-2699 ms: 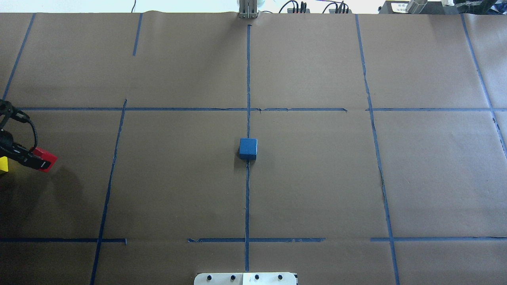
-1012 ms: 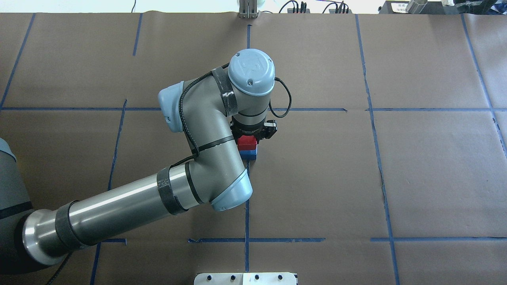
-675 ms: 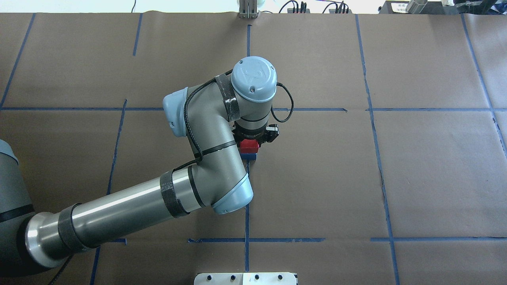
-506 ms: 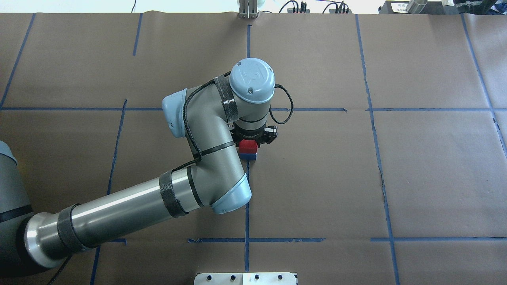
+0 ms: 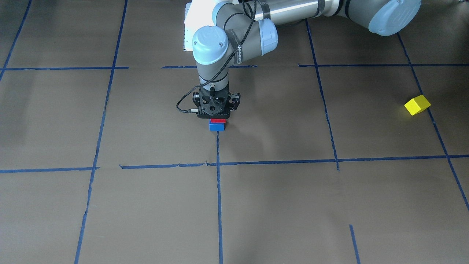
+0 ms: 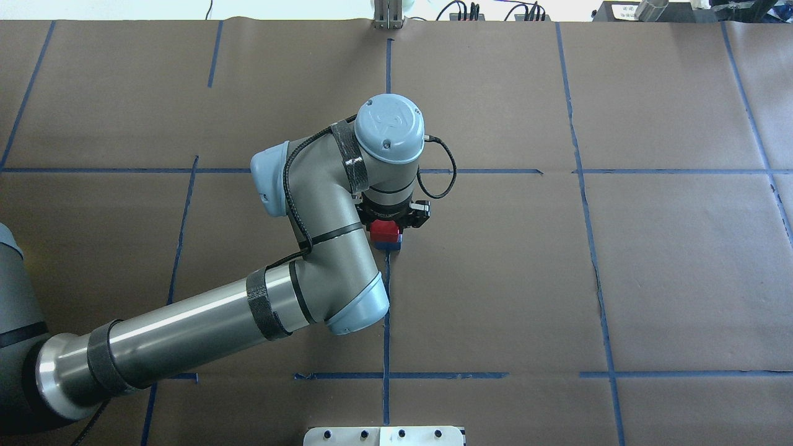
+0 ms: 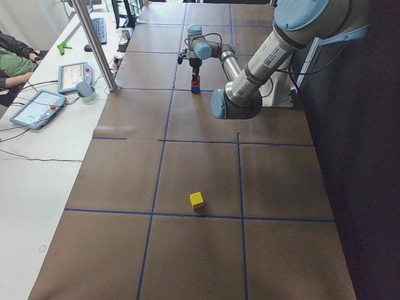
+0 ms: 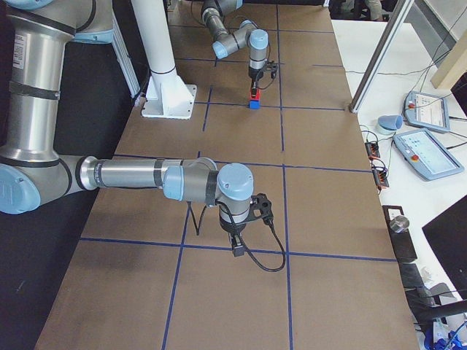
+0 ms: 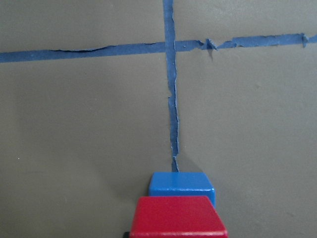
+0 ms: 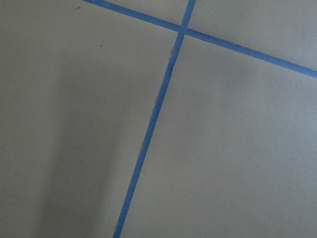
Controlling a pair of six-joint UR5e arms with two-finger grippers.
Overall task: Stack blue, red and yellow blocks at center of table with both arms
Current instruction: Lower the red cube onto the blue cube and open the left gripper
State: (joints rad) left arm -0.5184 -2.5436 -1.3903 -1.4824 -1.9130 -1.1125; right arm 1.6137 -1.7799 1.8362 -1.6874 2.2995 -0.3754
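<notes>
The blue block [image 6: 390,245] stands at the table's centre on the blue tape line. My left gripper [image 5: 217,118] points straight down over it, shut on the red block [image 6: 384,231]. The red block sits on top of the blue one or just above it. The left wrist view shows the red block [image 9: 176,218] close in front of the blue block [image 9: 182,182]. The yellow block [image 5: 417,105] lies alone near the table's left end and also shows in the exterior left view [image 7: 197,200]. My right gripper [image 8: 238,249] hangs low over bare table at the right end; I cannot tell whether it is open.
Blue tape lines divide the brown paper table into squares. A white mounting plate [image 6: 384,436] sits at the near edge. Tablets lie on the operators' side table [image 7: 37,107], beside a metal post [image 7: 94,47].
My left arm brought the red block from the table's left edge to the centre and set it over the blue block. In the last half second it shifted slightly left.
</notes>
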